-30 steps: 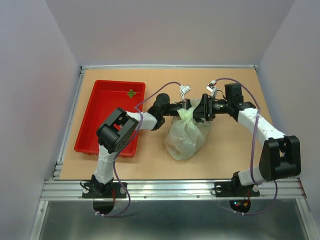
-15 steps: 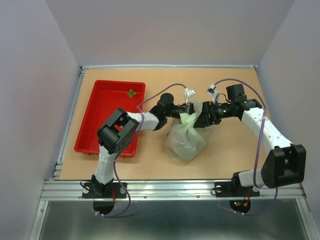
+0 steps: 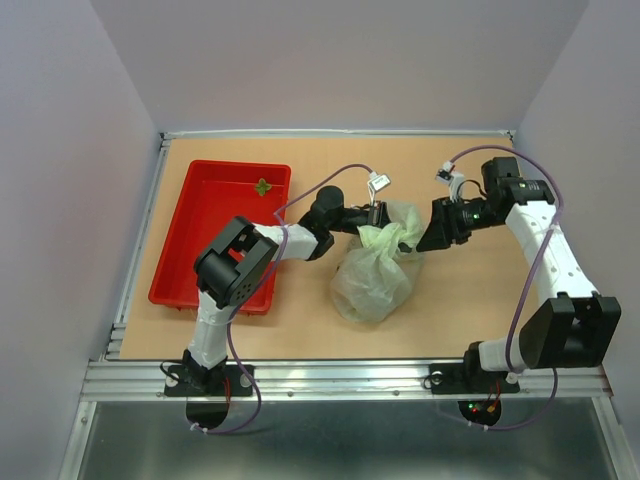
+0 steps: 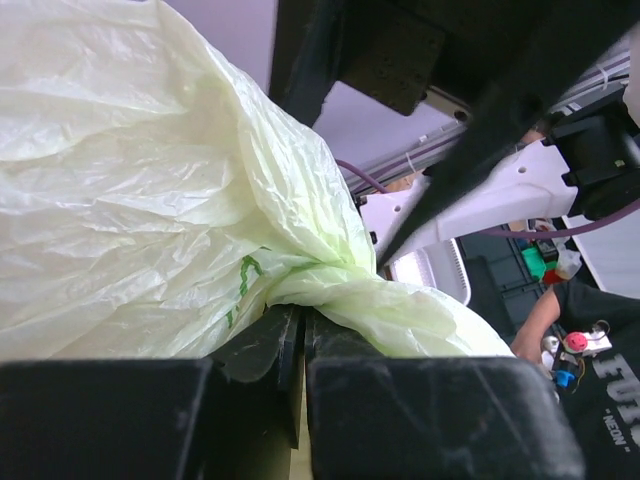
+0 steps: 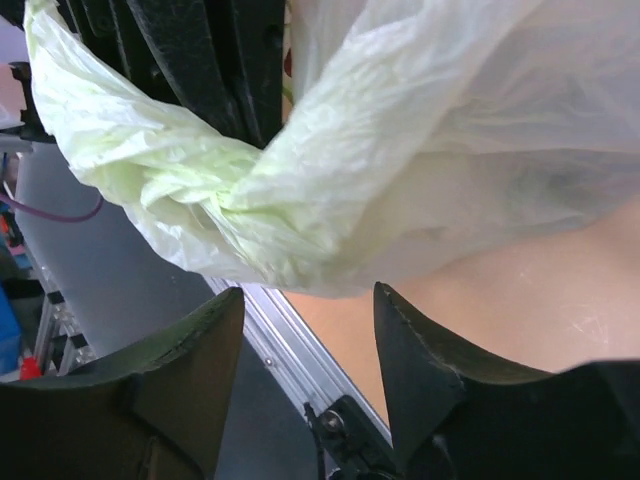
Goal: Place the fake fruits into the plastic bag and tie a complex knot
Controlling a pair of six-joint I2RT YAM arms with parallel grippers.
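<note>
The pale-green plastic bag (image 3: 372, 278) sits bulging in the middle of the table, its top twisted into a knot (image 3: 382, 237) with strips sticking out. The fruits inside it do not show clearly. My left gripper (image 3: 374, 225) is shut on a handle strip at the knot; in the left wrist view the strip (image 4: 400, 310) leaves the closed jaws. My right gripper (image 3: 428, 235) is open and empty, just right of the knot and apart from it. The right wrist view shows the knot (image 5: 240, 205) above the open fingers (image 5: 420, 380).
A red tray (image 3: 222, 232) lies at the left with a small green leafy piece (image 3: 262, 186) near its far end. The left arm reaches past the tray's right side. The table's metal rail runs along the near edge.
My right gripper has let go of the bag's top, closed partway and drawn back to the right. The left gripper stays shut at the knot. The bag's strips have spread a little.
</note>
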